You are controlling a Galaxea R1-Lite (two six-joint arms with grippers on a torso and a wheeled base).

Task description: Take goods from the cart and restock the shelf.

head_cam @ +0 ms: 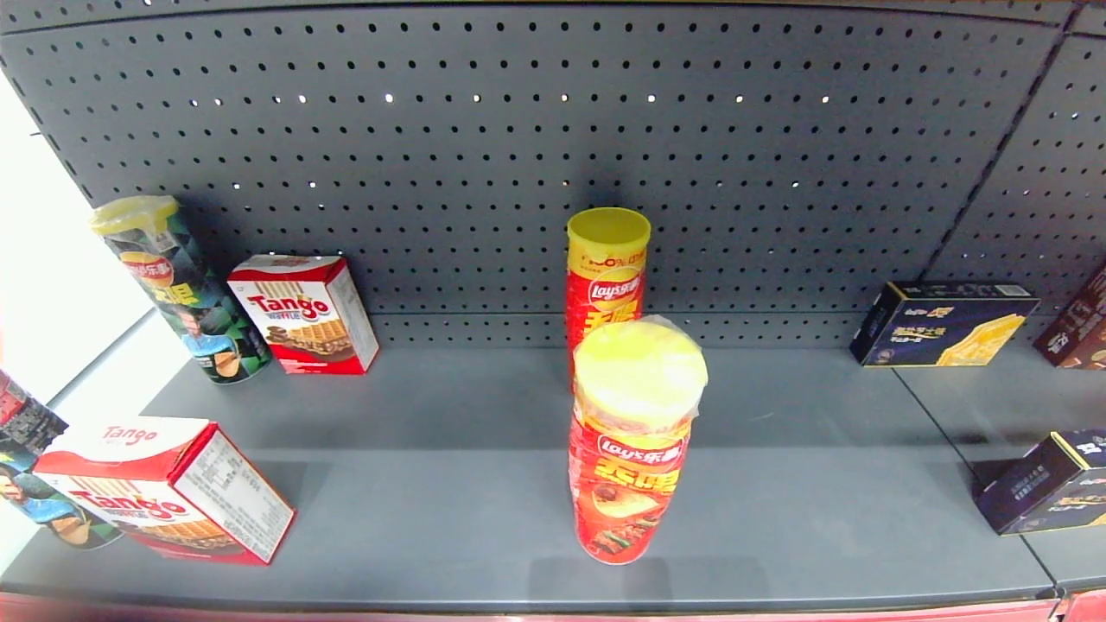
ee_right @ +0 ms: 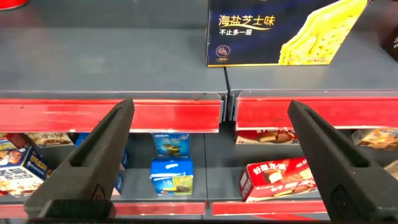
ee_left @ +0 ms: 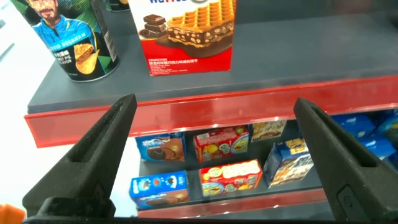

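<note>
1. Judging by the two empty grippers, the step in hand looks like going to the cart for the next item; nothing is on its way to the shelf [head_cam: 432, 449] right now.
2. Left gripper [ee_left: 214, 102]: its jaws stand wide apart with nothing between them. It sits in front of the shelf's red front edge [ee_left: 249, 102], below the wafer box [ee_left: 186, 37] and the dark can [ee_left: 74, 37].
3. Right gripper [ee_right: 210, 104]: equally wide, equally bare, facing the red edge below a dark blue box [ee_right: 280, 31].
4. Goods already placed: two red chip cans at mid-shelf, the front can [head_cam: 635, 449] near the edge and the rear can [head_cam: 607, 276] close to the pegboard, lined up one behind the other. I cannot tell the gap between them.
5. Both cans stand upright, long axis vertical, yellow lids up, printed fronts facing outward to the aisle.
6. To do the step well, I would pull both arms straight back from the edge before turning, so the fingers clear the red lip.
7. A tall can is best gripped across its body, at about mid-height, and kept vertical.
8. Bare shelf lies on either side of the red cans, so the next one should go beside them with its label outward. Come in from the front, because a sideways brush could topple the front can.
</note>
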